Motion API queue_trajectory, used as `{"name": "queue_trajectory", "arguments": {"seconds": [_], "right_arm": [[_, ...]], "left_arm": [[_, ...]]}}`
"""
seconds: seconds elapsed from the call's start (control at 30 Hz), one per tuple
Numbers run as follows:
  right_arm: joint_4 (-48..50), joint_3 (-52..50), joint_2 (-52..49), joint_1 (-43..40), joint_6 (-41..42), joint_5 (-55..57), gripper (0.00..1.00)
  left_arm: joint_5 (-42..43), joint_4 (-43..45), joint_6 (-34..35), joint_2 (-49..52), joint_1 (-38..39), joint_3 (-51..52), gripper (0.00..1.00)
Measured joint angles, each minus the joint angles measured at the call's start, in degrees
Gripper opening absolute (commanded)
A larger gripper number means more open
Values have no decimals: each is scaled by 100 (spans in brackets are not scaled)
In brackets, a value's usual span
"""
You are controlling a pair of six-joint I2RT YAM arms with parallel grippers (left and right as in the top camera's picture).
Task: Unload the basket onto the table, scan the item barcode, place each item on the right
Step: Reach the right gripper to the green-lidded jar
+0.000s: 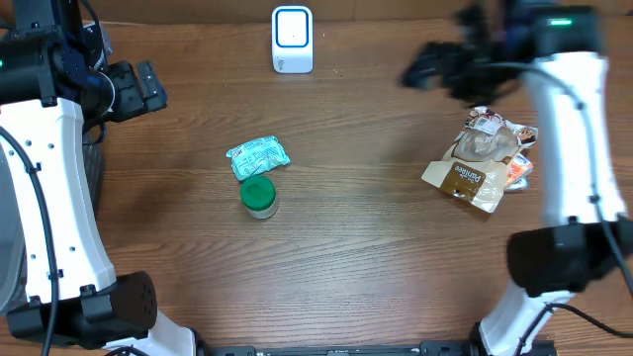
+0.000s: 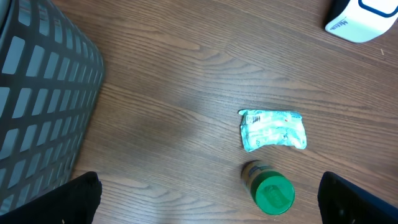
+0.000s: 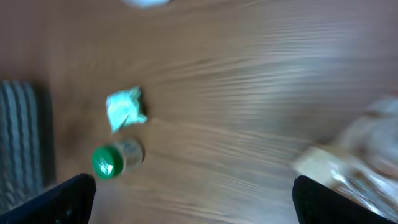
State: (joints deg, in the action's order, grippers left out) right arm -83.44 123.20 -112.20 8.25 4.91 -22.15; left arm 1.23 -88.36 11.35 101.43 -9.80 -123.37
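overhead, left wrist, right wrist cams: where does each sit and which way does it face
overhead: above the table, facing straight down; both arms, left tool, right tool show
left wrist: on left arm, facing down over mesh basket, mint packet, green-lidded jar, white scanner; fingertips in bottom corners, wide apart
right wrist: on right arm, blurred, facing down toward mint packet, green-lidded jar, snack bags; fingertips in bottom corners
shared: jar and packet in all three

The white box-shaped plastic scanner (image 1: 292,40) stands at the far edge of the brown wooden table (image 1: 376,257). The crumpled green plastic packet (image 1: 258,156) lies left of centre, the green-capped jar (image 1: 259,197) just before it, and the brown foil bags (image 1: 480,163) well apart to the right.
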Motion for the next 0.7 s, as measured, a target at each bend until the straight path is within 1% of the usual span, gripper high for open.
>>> {"name": "queue_trajectory", "arguments": {"seconds": [0.23, 0.3, 0.5, 0.7], "right_arm": [[627, 0, -564, 2234, 66, 1248, 100], [754, 0, -763, 2597, 133, 1436, 100], [907, -22, -1333, 3185, 317, 1759, 98], [1228, -39, -1517, 3473, 645, 1860, 98]], "left_arm": [[0, -2, 0, 0, 0, 0, 100], [0, -2, 0, 0, 0, 0, 100], [0, 0, 0, 0, 2, 0, 100], [0, -2, 0, 0, 0, 0, 100]]}}
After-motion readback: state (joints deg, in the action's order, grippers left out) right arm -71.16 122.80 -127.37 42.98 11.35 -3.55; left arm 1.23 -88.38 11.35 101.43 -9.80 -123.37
